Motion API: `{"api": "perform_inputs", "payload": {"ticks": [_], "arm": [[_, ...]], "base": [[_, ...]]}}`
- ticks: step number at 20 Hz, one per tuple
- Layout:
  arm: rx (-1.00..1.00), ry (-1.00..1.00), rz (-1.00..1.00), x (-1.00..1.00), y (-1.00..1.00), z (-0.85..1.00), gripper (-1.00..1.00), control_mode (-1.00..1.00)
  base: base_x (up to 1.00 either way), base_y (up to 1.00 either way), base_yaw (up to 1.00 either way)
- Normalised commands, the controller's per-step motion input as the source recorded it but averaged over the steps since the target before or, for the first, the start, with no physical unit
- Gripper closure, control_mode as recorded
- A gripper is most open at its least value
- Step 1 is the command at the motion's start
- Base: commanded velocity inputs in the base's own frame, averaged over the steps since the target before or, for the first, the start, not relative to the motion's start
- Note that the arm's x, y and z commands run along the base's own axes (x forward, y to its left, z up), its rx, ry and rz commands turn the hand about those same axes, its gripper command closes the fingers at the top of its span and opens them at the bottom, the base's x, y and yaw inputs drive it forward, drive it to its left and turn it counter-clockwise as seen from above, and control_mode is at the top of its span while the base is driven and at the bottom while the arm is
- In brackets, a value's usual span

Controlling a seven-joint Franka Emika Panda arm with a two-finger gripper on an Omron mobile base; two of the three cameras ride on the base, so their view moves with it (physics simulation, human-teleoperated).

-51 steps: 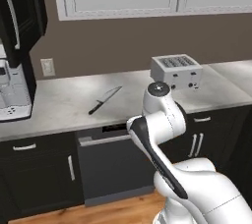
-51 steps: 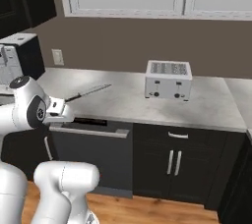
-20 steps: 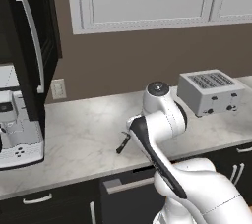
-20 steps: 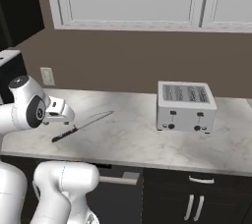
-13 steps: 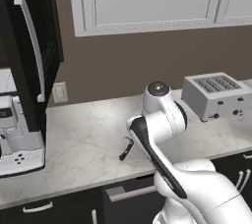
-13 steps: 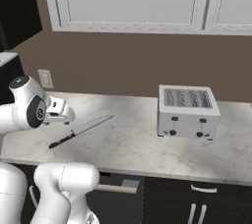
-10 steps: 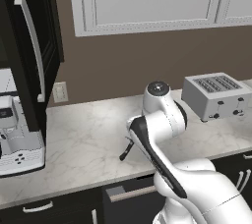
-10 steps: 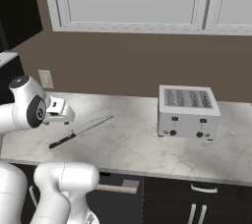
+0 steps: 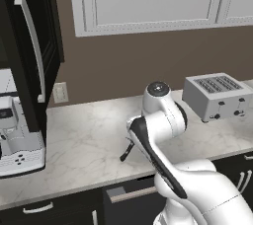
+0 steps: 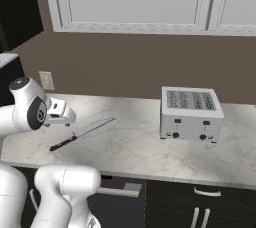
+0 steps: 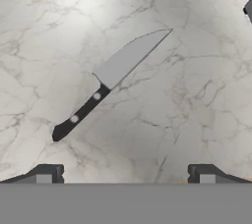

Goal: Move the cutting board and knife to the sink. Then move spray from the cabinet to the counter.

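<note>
Marble counter (image 10: 140, 152) with knife (image 11: 110, 80), silver toaster (image 10: 191, 114) and white coffee machine (image 9: 17, 142) atop.

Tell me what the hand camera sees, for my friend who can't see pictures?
A chef's knife lies flat on the marble counter, its silvery blade pointing to the upper right and its black handle to the lower left. The open gripper hovers above it, its two dark fingertips wide apart at the bottom edge.

Arm folded forward, jaws spread wide and empty.
The white arm stood on its base, bent sharply at the elbow, and held the hand above the counter (image 10: 140, 147). The gripper (image 11: 125, 171) pointed down at the counter, its two dark fingertips (image 11: 47, 173) standing far apart with nothing between them.
</note>
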Motion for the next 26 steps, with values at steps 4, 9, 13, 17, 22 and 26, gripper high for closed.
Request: {"api": "perform_inputs", "payload": {"ticks": [4, 9, 13, 17, 22, 26], "arm": [[0.00, 0.00, -0.02, 0.28, 0.26, -0.04, -1.00, -1.00], [0.01, 0.03, -0.10, 0.33, 0.37, -0.10, -1.00, -1.00], [0.00, 0.12, -0.18, 0.24, 0.30, -0.19, -1.00, -1.00], [0.01, 0.20, -0.14, 0.04, 0.06, -0.22, -1.00, -1.00], [0.06, 0.15, -0.19, 0.00, 0.00, -0.27, -1.00, -1.00], [0.05, 0.03, -0.17, 0.00, 0.01, -0.37, -1.00, -1.00]], "base": [[0.00, 0.00, 0.00], [0.00, 0.00, 0.00], [0.00, 0.00, 0.00], [0.00, 0.00, 0.00], [0.00, 0.00, 0.00], [0.00, 0.00, 0.00]]}}
